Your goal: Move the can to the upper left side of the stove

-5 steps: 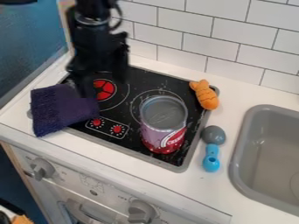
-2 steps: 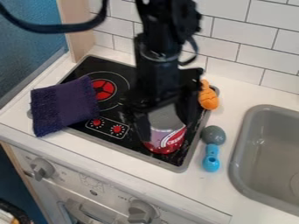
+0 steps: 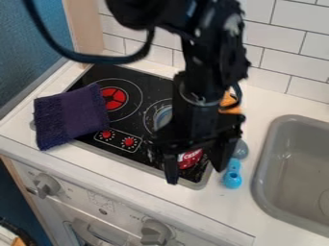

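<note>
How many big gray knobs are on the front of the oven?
2. One knob is at the left, below the purple cloth; the other knob is farther right, near the bottom edge. More might be past that edge.

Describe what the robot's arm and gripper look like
The arm is black, with bulky joints and a thin, pale ring low down. A dark cable loops out from its upper part. The gripper is also black, with two fingers.

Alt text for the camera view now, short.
Black gripper, fingers apart, hangs over the partly hidden can on the right part of the black stove; a purple cloth covers the stove's near left corner.
</note>
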`<control>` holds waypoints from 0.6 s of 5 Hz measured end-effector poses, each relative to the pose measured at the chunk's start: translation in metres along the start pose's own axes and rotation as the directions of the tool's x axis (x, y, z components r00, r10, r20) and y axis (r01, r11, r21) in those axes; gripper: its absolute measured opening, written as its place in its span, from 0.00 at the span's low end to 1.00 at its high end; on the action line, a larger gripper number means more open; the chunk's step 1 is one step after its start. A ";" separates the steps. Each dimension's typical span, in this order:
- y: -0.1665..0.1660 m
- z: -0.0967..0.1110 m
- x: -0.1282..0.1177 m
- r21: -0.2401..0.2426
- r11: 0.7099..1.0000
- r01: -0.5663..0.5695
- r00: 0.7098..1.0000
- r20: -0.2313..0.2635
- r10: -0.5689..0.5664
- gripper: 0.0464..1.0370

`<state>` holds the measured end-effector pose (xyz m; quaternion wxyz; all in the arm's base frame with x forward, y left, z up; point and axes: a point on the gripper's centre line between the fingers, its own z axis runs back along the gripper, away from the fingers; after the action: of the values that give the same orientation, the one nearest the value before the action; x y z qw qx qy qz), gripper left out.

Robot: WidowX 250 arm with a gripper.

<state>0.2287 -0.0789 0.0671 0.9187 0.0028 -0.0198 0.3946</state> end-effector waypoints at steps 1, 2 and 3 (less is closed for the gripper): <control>0.001 -0.012 0.000 0.016 0.999 0.038 0.999 0.003 -0.038 0.96; 0.002 -0.016 0.002 0.019 0.995 0.098 0.995 0.014 -0.099 0.96; 0.003 -0.022 0.006 0.044 0.990 0.137 0.990 0.022 -0.138 0.96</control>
<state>0.2313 -0.0721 0.0451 0.9431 0.0284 -0.0227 0.3306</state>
